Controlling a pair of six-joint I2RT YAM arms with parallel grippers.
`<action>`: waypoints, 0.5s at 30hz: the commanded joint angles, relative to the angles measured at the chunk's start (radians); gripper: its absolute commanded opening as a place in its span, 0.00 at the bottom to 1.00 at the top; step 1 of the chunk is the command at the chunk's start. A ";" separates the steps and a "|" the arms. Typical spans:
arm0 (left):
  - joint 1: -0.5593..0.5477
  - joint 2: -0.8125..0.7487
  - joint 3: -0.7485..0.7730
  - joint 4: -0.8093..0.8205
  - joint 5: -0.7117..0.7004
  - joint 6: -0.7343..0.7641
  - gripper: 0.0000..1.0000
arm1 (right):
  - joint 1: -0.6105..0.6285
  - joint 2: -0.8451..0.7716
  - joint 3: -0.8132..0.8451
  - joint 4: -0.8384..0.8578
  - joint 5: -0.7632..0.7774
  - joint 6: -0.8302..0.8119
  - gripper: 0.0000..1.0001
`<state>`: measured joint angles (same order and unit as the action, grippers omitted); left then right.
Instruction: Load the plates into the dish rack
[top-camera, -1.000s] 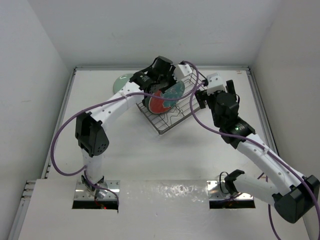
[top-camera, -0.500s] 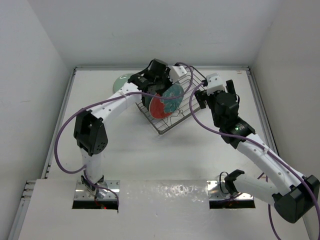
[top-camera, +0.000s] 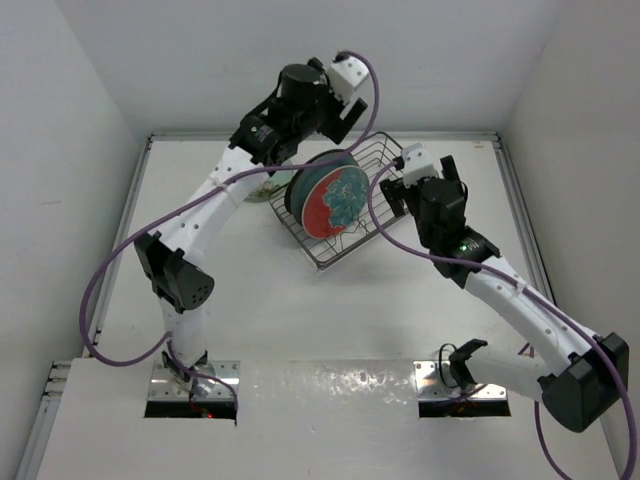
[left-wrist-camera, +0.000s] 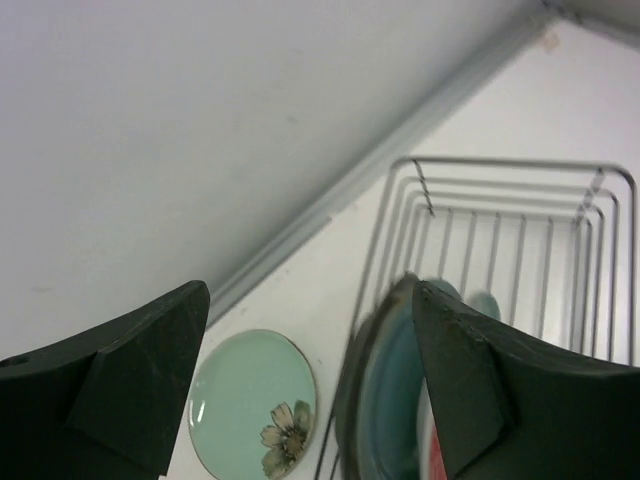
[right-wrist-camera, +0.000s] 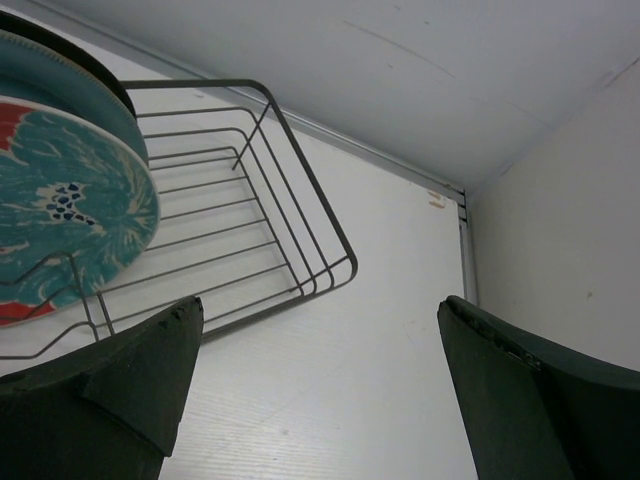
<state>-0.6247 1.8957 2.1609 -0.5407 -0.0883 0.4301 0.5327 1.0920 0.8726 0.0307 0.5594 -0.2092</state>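
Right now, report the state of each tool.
Left tool: open, holding nothing.
Right tool: open, holding nothing.

Left gripper (left-wrist-camera: 310, 385) hovers above the dish rack (top-camera: 326, 262), jaws apart, empty. Right gripper (right-wrist-camera: 318, 400) sits beside its right edge, jaws wide.

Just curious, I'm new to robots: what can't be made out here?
- Top view: how many plates stand behind the red-rimmed plate in the dish rack; it hides them.
- Top view: mint plate, largely behind the left arm.
- Right wrist view: red-rimmed plate's left part, cut by the frame edge.
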 joint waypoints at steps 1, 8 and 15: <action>0.107 -0.038 0.077 0.062 -0.131 -0.120 0.80 | 0.004 0.019 0.069 0.034 -0.032 0.016 0.98; 0.522 0.158 0.194 -0.181 0.148 -0.430 0.84 | 0.004 0.071 0.114 -0.006 -0.095 0.053 0.98; 0.700 0.284 -0.065 -0.177 0.355 -0.516 0.91 | 0.004 0.114 0.163 -0.029 -0.150 0.086 0.98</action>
<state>0.0830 2.1521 2.1513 -0.6552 0.1226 -0.0036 0.5327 1.1912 0.9703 -0.0090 0.4473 -0.1570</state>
